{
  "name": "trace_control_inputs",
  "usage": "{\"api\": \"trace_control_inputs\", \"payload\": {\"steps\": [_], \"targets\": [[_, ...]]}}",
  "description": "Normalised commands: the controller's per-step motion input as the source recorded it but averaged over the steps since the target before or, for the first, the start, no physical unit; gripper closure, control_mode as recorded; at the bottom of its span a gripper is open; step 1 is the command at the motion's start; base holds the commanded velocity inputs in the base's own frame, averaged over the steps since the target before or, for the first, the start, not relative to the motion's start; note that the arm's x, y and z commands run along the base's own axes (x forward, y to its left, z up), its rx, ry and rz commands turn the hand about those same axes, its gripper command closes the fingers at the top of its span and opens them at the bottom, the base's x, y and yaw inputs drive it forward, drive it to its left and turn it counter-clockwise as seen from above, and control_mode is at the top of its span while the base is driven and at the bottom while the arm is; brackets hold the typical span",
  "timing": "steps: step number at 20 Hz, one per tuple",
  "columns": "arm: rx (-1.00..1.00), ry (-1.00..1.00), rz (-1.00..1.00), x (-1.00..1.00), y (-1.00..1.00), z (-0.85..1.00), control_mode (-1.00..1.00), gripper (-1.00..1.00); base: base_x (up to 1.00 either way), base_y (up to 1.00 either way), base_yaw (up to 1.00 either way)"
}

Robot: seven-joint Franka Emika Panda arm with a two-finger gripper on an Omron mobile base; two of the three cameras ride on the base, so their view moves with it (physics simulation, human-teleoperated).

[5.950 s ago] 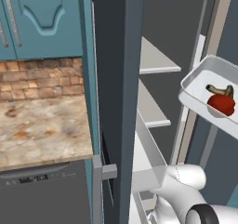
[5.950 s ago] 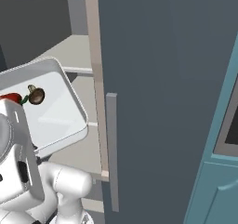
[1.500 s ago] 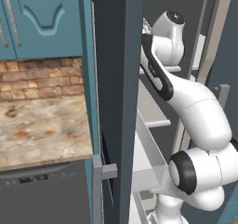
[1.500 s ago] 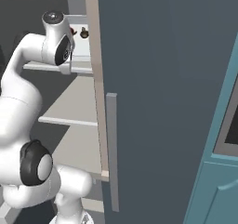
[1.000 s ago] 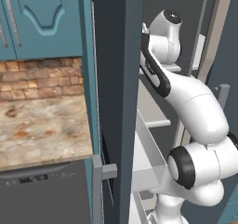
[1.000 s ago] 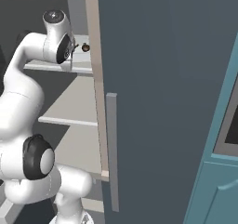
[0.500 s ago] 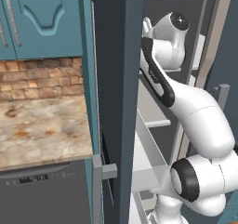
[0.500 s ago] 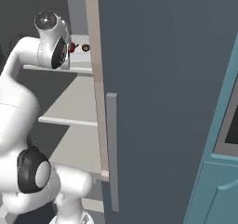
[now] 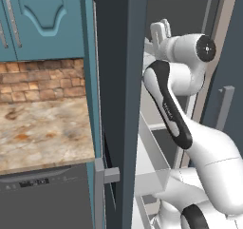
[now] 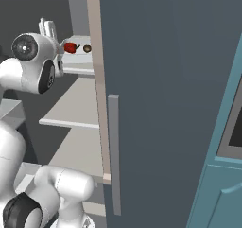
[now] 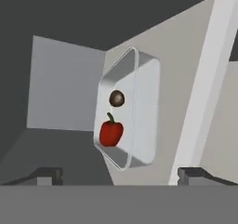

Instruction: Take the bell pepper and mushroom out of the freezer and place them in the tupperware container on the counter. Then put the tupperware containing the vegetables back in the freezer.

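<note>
The tupperware container [image 11: 146, 102] lies on an upper shelf inside the freezer [image 9: 118, 81]. In it are the red bell pepper [image 11: 110, 132] and the small brown mushroom [image 11: 116, 98], side by side. The right base view shows the same container [image 10: 79, 57] with the bell pepper [image 10: 70, 47] and mushroom [image 10: 87, 48] in it. My gripper [image 11: 120, 175] is open and holds nothing. It hangs a short way back from the container's near end. Seen from the right, the gripper [image 10: 47, 26] is up and to the left of the tray.
The freezer door [image 10: 165, 80] with its grey bar handle [image 10: 113, 151] stands open on the left. Pale shelves [image 10: 75, 109] lie below the tray. The marbled counter [image 9: 42, 128] sits left of the freezer, over a dark dishwasher [image 9: 42, 199], with teal cabinets [image 9: 42, 19] above.
The jaws have opened wide and let go of the container, which stays on the shelf. The hand has drawn back from it a little.
</note>
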Motion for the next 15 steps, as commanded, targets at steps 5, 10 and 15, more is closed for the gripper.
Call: {"api": "trace_control_inputs", "payload": {"steps": [5,10,15], "targets": [[0.12,-0.09,0.00,-1.00,-0.38,0.89,-1.00,-1.00,0.00,0.00,0.00],[0.17,0.02,-0.04,-1.00,-0.48,0.63,-1.00,-1.00,0.00,0.00,0.00],[0.14,0.08,-0.08,-1.00,-0.38,0.12,-1.00,-1.00,0.00,0.00,0.00]]}}
